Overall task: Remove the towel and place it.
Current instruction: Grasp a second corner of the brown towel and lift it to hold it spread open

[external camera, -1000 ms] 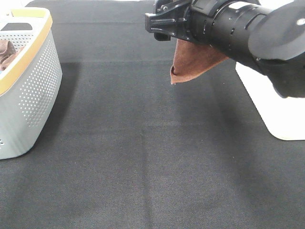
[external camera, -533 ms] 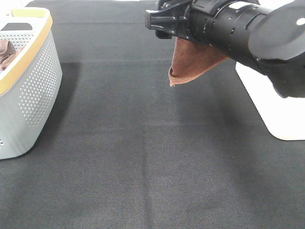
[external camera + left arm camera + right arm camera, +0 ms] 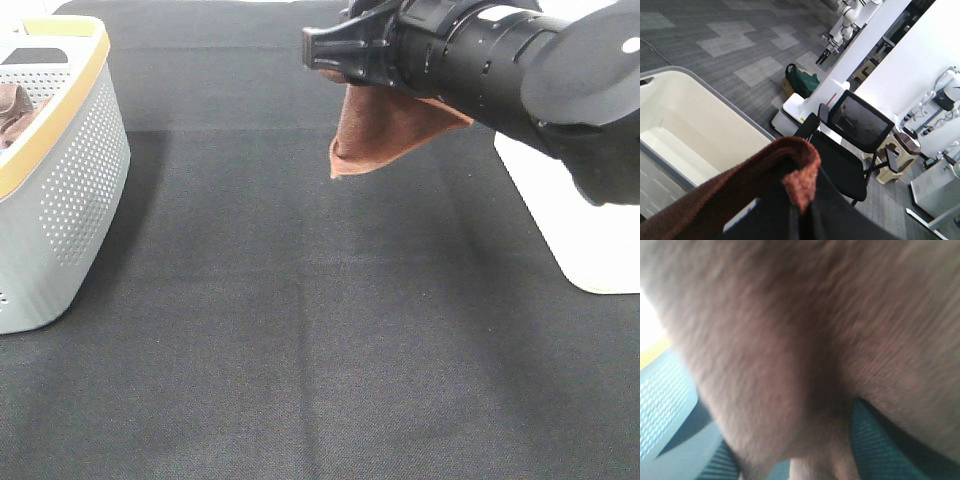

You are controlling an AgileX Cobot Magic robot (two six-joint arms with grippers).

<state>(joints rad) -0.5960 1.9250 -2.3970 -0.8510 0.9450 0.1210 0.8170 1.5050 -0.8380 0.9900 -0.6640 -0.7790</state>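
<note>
A rust-brown towel [image 3: 380,130] hangs in the air over the far middle of the black table, a folded corner pointing down. My right gripper [image 3: 335,68], on the big black arm reaching in from the upper right, is shut on its top edge. In the right wrist view the towel [image 3: 805,340] fills the frame, blurred, and hides all but the tips of the fingers. In the left wrist view a rust-brown cloth [image 3: 740,190] drapes over a dark shape in the foreground. The left jaws are shut. The left arm is out of the high view.
A grey perforated basket [image 3: 70,190] with a tan rim stands at the left edge, with brown cloth [image 3: 12,108] inside. A white block [image 3: 590,230] sits at the right edge. The left wrist view shows a cream tub [image 3: 695,135] and an office chair [image 3: 850,145].
The hanging towel has swung left. The right gripper has stayed in place.
</note>
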